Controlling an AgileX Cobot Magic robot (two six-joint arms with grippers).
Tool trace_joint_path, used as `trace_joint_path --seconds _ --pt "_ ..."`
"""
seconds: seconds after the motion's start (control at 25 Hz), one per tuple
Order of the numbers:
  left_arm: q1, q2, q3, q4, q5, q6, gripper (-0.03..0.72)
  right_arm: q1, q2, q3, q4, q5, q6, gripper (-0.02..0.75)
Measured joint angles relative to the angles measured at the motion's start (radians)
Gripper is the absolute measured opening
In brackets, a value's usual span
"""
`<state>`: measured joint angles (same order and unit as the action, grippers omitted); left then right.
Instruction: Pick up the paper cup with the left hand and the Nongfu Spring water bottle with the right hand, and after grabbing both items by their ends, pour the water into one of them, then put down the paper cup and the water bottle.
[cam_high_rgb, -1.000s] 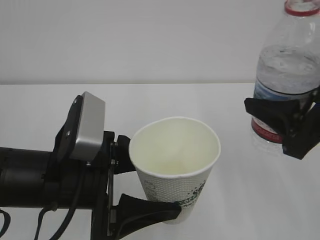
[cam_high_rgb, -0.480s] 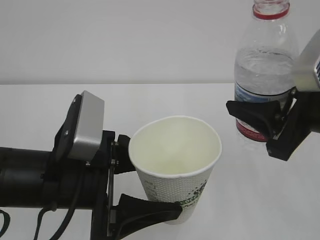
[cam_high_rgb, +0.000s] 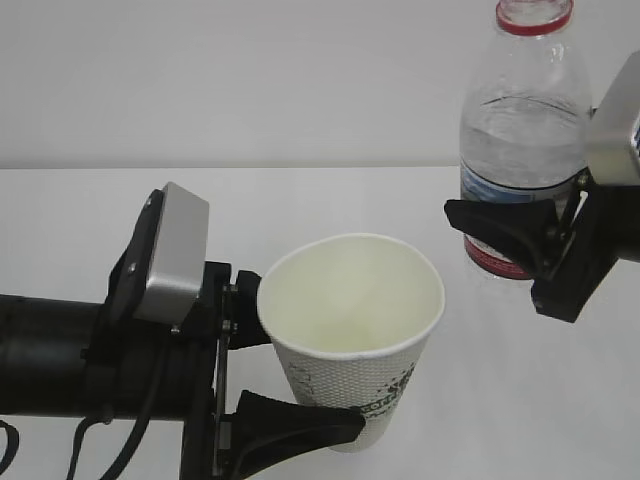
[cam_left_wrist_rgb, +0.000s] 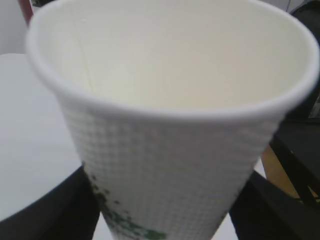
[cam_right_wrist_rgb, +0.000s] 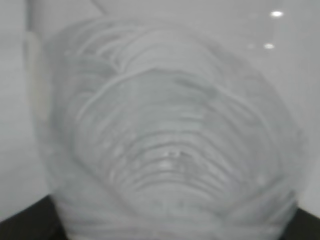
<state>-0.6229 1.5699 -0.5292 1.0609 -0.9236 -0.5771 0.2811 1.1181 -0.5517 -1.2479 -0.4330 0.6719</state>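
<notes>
Both pick-ups looked done. The left hand (cam_high_rgb: 285, 385) clasped the paper cup (cam_high_rgb: 350, 330) near its base, cup upright and seemingly empty. The right hand (cam_high_rgb: 525, 245) gripped the Nongfu Spring water bottle (cam_high_rgb: 522, 130) low on its body, upright, uncapped, lifted off the surface (cam_high_rgb: 520, 400), right of the cup. Pouring and both set-downs remained, by my judgement.
</notes>
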Motion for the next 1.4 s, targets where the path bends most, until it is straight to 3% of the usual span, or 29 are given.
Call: trace_joint_path --seconds 0.32,0.96,1.4 --pt "0.000 0.000 0.000 0.032 0.000 0.000 0.544 0.076 0.000 -0.017 -0.017 0.031 0.007 0.482" --pt "0.000 0.000 0.000 0.037 -0.002 0.000 0.544 0.078 0.050 -0.052 -0.127 0.064 -0.025 0.482" --pt "0.000 0.000 0.000 0.038 -0.002 0.000 0.544 0.078 0.050 -0.053 -0.132 0.076 -0.144 0.481"
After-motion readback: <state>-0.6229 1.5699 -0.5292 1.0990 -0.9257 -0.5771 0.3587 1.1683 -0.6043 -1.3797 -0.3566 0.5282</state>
